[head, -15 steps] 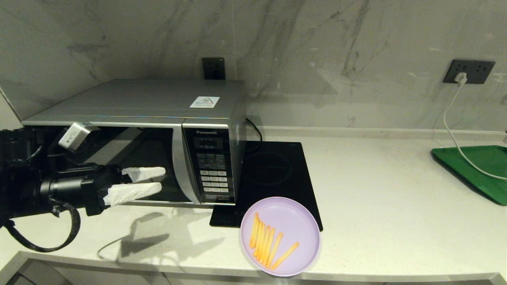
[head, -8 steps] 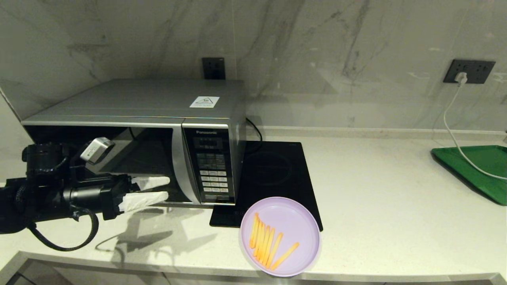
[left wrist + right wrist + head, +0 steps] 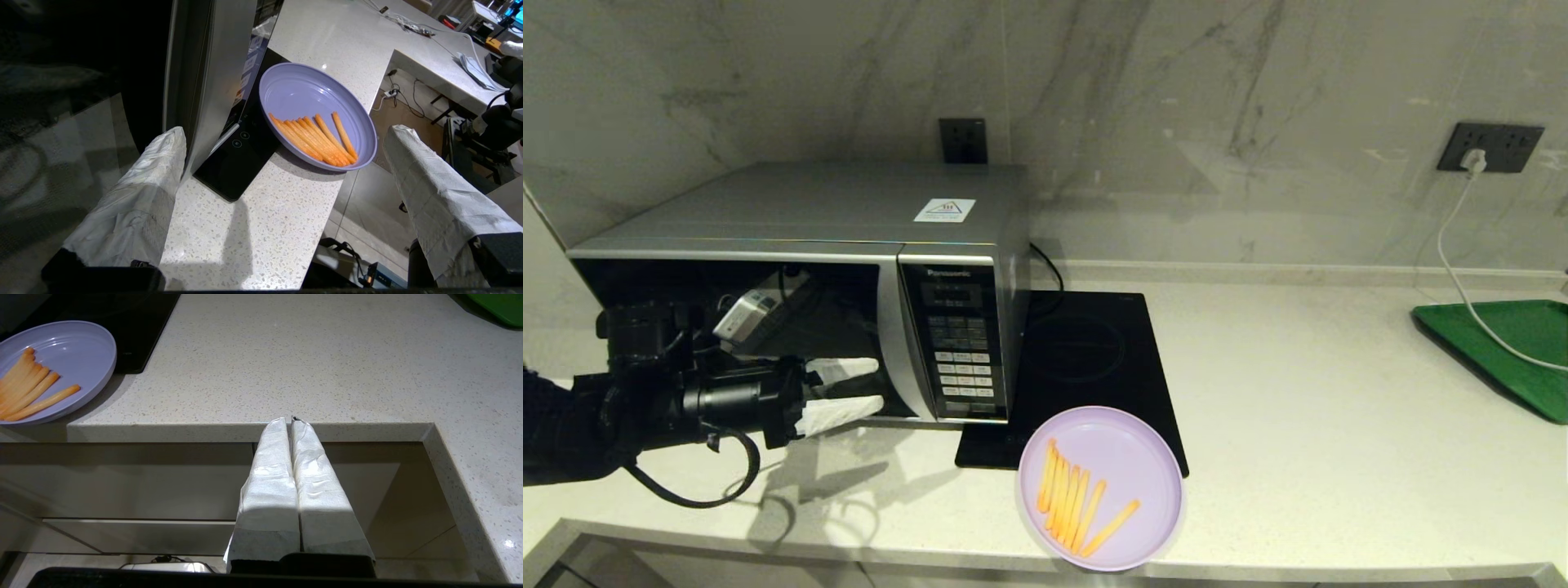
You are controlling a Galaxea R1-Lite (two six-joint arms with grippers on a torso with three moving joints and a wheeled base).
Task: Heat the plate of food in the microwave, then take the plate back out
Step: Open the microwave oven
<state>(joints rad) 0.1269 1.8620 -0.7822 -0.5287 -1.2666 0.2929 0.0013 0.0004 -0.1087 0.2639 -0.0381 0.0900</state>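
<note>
Here the left pincer (image 3: 854,390) hangs in front of the microwave (image 3: 849,269), low against its dark door (image 3: 743,343), with its white-wrapped fingers (image 3: 135,216) spread wide and nothing between them. One finger lies just beside the door's edge next to the keypad (image 3: 964,351); whether it touches, I cannot tell. The step in hand looks like opening the door, which is shut. The next move calls for catching that edge and swinging it outward.

The plate of food (image 3: 1100,487) sits on the surface (image 3: 1339,425) in front of the microwave's keypad side, overlapping the corner of a black hob (image 3: 1086,359), at the front edge. It seems near enough that the swinging door must be watched.

The right pincer (image 3: 291,424) is parked above and just out past the surface's front edge, fingers pressed together, empty. A green tray (image 3: 1511,351) lies well apart from the microwave, a white cable (image 3: 1454,269) trailing onto it.
</note>
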